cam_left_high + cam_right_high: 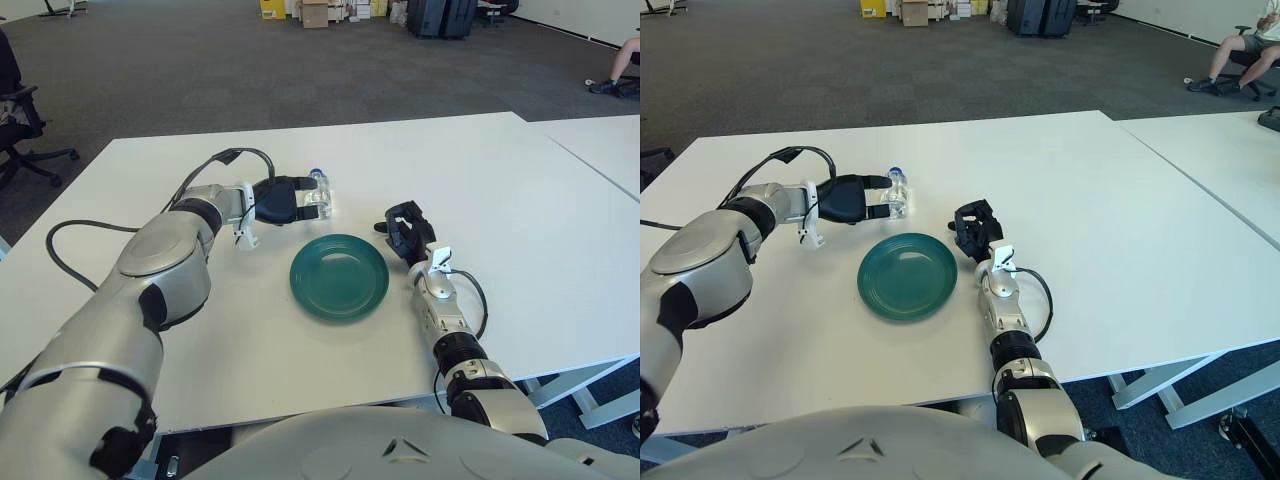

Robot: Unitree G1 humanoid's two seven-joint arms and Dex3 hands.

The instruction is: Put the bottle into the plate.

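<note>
Left hand (287, 200) fingers open around clear bottle (318, 193), upright on white table (520, 200), at 11 o'clock from green plate (339, 276). Right hand (405, 228) at plate's 3 o'clock, fingers curled, empty.

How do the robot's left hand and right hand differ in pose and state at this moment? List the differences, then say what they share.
The left hand is open around the clear bottle, beyond the green plate; the right hand holds nothing and shows at the plate's right edge. The left hand's fingers reach sideways toward the right; the right hand's fingers are curled and point away from the robot. Both are dark three-finger hands over the white table.
</note>
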